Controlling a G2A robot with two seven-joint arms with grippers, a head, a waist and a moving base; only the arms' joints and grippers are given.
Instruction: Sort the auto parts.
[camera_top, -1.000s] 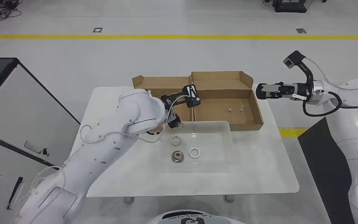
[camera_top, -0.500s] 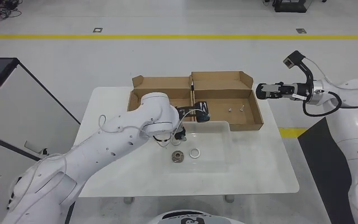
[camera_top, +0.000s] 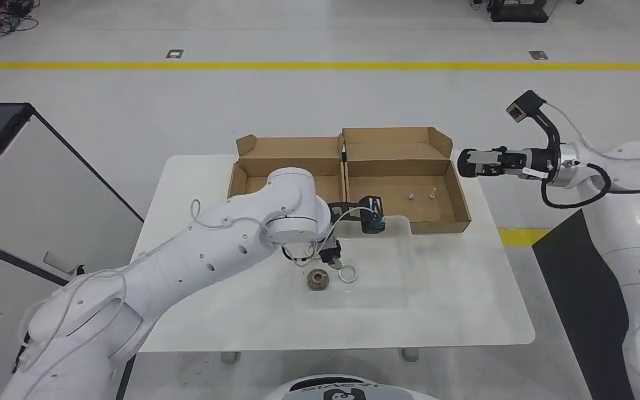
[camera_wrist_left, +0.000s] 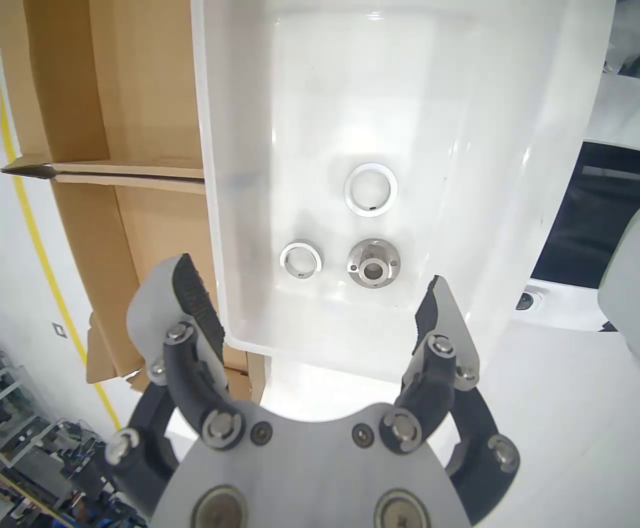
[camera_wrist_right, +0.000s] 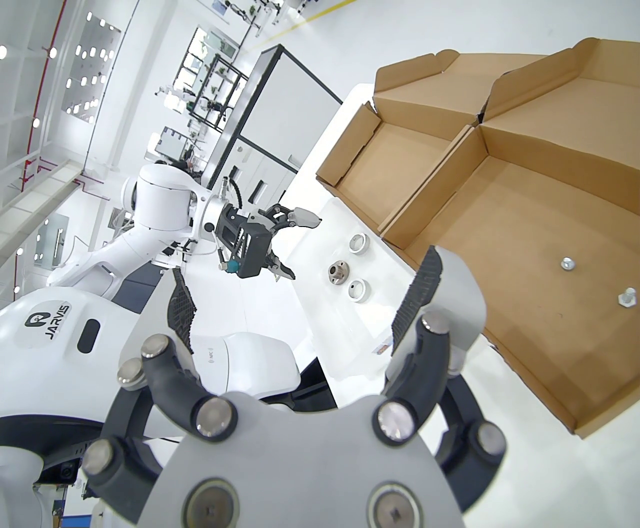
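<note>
A clear plastic tray (camera_wrist_left: 205, 150) holds a large metal ring (camera_wrist_left: 370, 191), a smaller ring (camera_wrist_left: 300, 259) and a flanged hub (camera_wrist_left: 373, 265). My left gripper (camera_wrist_left: 310, 274) hangs open and empty above the tray's end, over the small ring and the hub. From above, the left gripper (camera_top: 334, 252) sits beside the hub (camera_top: 317, 279) and a ring (camera_top: 348, 272); the arm hides the other ring. My right gripper (camera_top: 465, 163) is open and empty, off the table's right edge beside the right cardboard box (camera_top: 400, 185).
Two open cardboard boxes stand side by side behind the tray. The left box (camera_top: 285, 175) looks empty; the right one holds two small bolts (camera_top: 410, 196) (camera_top: 433, 192). The white table (camera_top: 470, 290) has bare surface to the front and right.
My left arm has swung from the left box's near edge rightward and toward the front, over the tray, now covering one ring. The right arm has not moved.
</note>
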